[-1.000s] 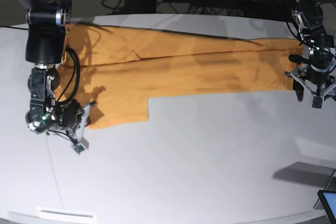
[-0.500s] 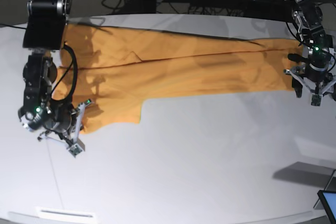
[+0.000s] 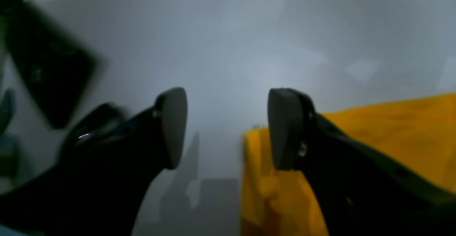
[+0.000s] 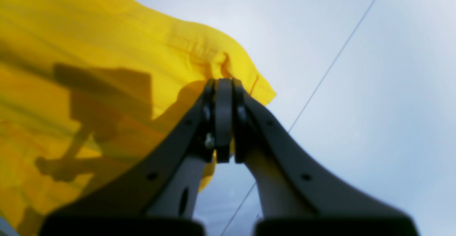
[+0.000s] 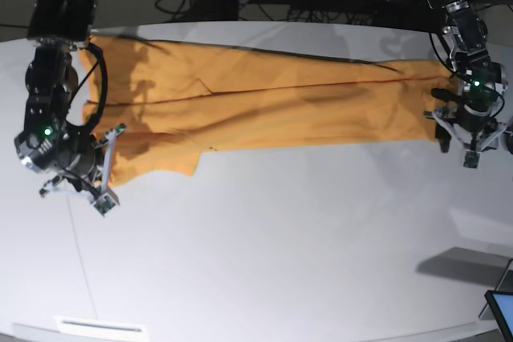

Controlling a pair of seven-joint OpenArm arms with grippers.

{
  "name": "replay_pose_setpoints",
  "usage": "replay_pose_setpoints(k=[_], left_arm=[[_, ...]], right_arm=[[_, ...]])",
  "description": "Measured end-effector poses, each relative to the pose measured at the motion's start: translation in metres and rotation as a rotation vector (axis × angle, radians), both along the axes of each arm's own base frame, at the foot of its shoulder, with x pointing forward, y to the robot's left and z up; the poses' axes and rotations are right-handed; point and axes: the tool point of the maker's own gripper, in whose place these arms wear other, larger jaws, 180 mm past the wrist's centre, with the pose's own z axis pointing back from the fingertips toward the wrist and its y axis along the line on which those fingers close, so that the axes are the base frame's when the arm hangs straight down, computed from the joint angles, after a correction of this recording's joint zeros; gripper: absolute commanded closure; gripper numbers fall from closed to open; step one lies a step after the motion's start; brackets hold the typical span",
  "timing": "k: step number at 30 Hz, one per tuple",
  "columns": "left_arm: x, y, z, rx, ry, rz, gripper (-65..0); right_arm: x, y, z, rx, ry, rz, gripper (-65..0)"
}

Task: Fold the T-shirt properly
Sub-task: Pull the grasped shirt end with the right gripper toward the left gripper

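Since the earlier frame, the right gripper has dragged its pinched sleeve edge of the T-shirt further outward and up, shrinking the flap. Its jaws are clamped on the cloth (seen clearly from the wrist). The left gripper hangs part open, holding nothing, at the shirt's opposite edge on the table. Likely step: folding the sleeve inward; next, lay it flat on the body.

T-shirt: matt orange cloth, creased. Table: smooth white, slight sheen.

No readable text, label, brand, number or sign anywhere.
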Motion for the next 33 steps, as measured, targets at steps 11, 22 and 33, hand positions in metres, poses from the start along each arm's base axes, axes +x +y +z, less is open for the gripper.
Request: replay_pose_setpoints(k=[11, 22, 33], left_arm=[[0.006, -0.008, -0.005, -0.006, 0.011, -0.023, -35.3], [0.008, -0.016, -0.009, -0.010, 0.019, -0.042, -35.1], [0.008, -0.016, -0.009, -0.011, 0.019, -0.042, -35.1]], right_arm=[[-0.043, -0.011, -0.018, -0.005, 0.055, -0.042, -0.3], [-0.060, -0.010, -0.012, -0.026, 0.040, -0.031, -0.3], [-0.078, -0.011, -0.024, -0.031, 0.090, -0.032, -0.3]])
